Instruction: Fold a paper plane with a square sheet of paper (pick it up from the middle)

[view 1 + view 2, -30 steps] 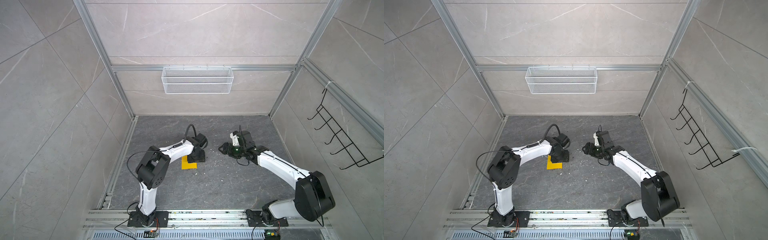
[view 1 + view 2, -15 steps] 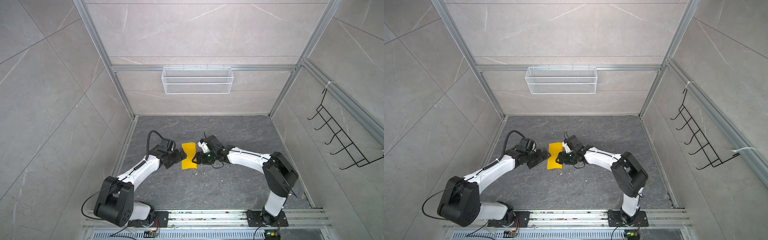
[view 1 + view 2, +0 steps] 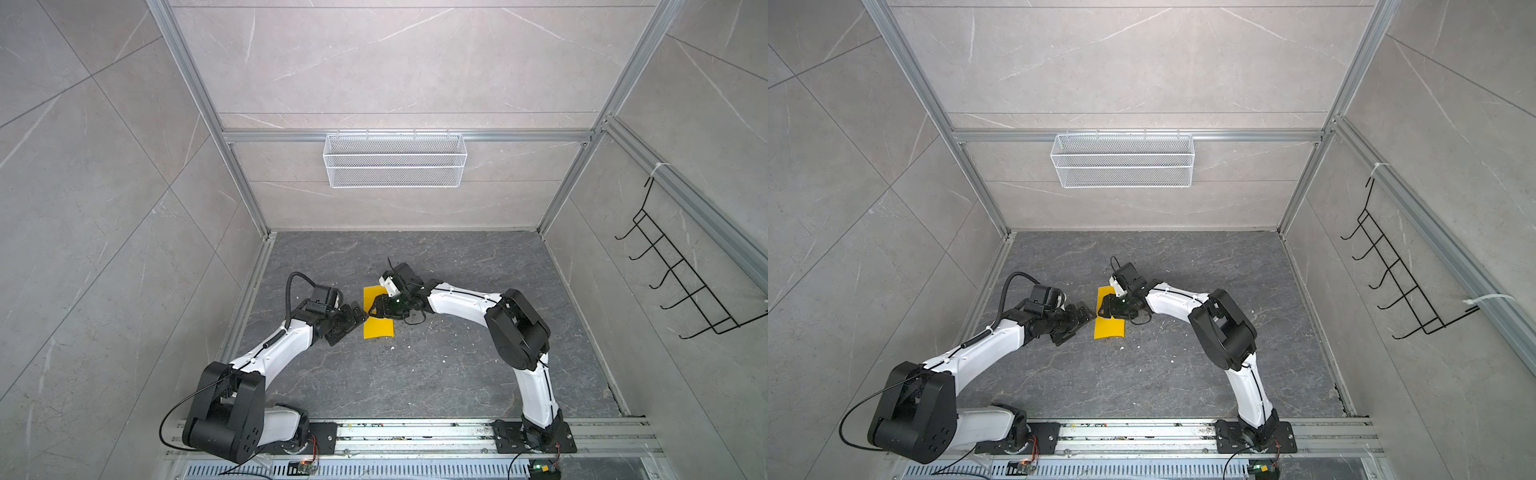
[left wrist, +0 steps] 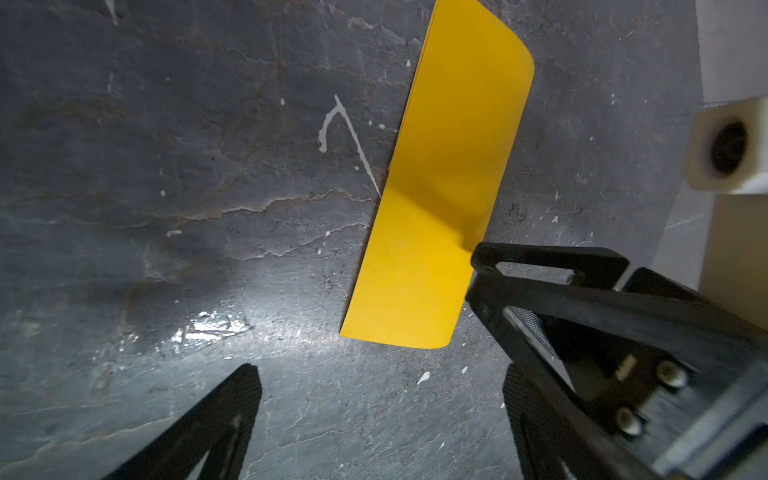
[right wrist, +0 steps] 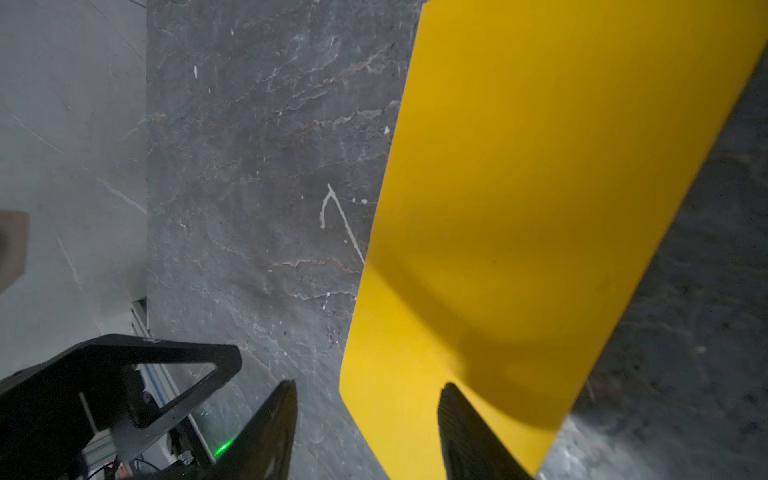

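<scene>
- Now, paper (image 3: pixel 378 328) (image 3: pixel 1109 328) folded to a narrow yellow strip, flat on the dark floor (image 3: pixel 415 374), between the two arms in both top views.
- Two layers showing along one long side in the left wrist view (image 4: pixel 444 208); opposite long side rounded, with curved corners.
- Left gripper (image 3: pixel 351 328) (image 3: pixel 1077 326) low over the floor, just beside the strip's left long side.
- Jaws wide apart (image 4: pixel 378 374), bare floor between them, clear of the paper.
- Right gripper (image 3: pixel 380 305) (image 3: pixel 1106 307) over the strip's near half, jaws apart (image 5: pixel 368 388).
- One of its fingertips (image 5: pixel 453 411) over the yellow (image 5: pixel 519 208), the other over bare floor past the edge.
- Cannot tell whether pressing on the paper or hovering just above.
- Seen from the left wrist, right finger (image 4: pixel 540 252) at the rounded long side; contact unclear.
- White flecks scattered on the floor near the strip.
- Wire basket (image 3: pixel 395 160) on the back wall, hook rack (image 3: pixel 681 286) on the right wall.
</scene>
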Available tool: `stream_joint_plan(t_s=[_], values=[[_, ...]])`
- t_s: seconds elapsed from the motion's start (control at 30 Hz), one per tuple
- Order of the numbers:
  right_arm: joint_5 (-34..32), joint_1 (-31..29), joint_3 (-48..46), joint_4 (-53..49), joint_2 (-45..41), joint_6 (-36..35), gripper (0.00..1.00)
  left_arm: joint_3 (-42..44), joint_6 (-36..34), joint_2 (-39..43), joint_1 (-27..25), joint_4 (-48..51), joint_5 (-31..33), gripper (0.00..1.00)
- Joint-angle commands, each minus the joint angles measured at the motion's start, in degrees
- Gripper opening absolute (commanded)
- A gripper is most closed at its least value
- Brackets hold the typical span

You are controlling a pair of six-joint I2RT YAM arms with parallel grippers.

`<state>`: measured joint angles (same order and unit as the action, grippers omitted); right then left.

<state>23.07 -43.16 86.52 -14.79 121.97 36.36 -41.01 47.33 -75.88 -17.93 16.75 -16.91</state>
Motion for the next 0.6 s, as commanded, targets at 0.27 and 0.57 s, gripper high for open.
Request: stream_joint_plan(t_s=[0.27, 0.57], values=[[-0.86, 0.05, -3.52, -5.01, 0.63, -4.52, 0.55, -0.99, 0.71, -3.65, 0.36, -2.7, -5.86, 0.85], [3.45, 0.89, -14.1, -1.81, -4.75, -9.12, 0.54, 0.56, -0.97, -5.7, -0.06, -3.81, -10.07, 0.76]])
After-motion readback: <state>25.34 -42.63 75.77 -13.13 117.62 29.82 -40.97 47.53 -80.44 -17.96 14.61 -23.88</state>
